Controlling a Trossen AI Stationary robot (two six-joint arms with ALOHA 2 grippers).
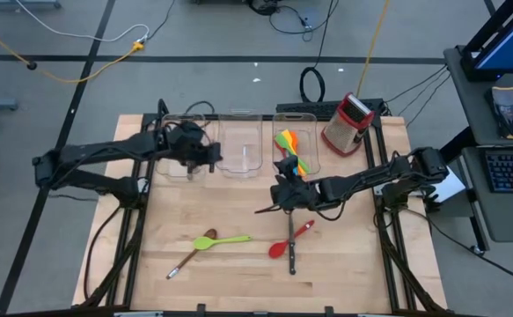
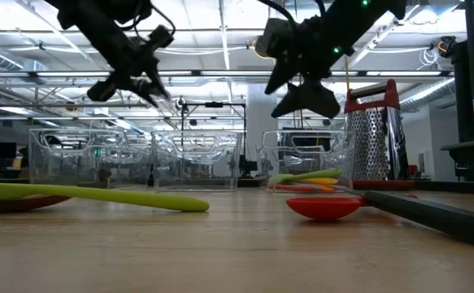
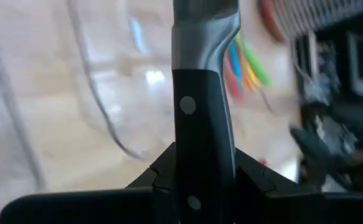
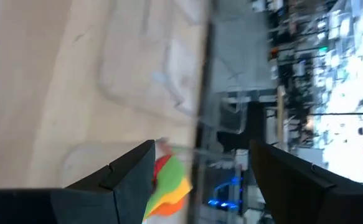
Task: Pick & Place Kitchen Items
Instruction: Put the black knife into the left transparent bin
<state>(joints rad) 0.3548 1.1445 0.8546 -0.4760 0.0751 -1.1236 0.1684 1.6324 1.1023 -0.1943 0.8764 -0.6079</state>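
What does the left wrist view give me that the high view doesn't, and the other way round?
Only the left wrist view: the left hand is shut on a black-handled knife, rivets and steel bolster showing. Only the high view: the left hand sits over the clear bins; green spoon and red spoon lie on the table. Both show the coloured utensils in the rightmost bin.

No text, label, brand, number or sign can be read anywhere in these views. The black knife handle (image 3: 201, 124) in the left wrist view shows only plain steel rivets, no maker's mark. The red-and-steel grater (image 1: 347, 124) carries no legible marking, and the clear bins (image 1: 240, 145) bear none either. The monitor (image 1: 502, 31) beside the tabletop shows a blue glow with nothing legible.
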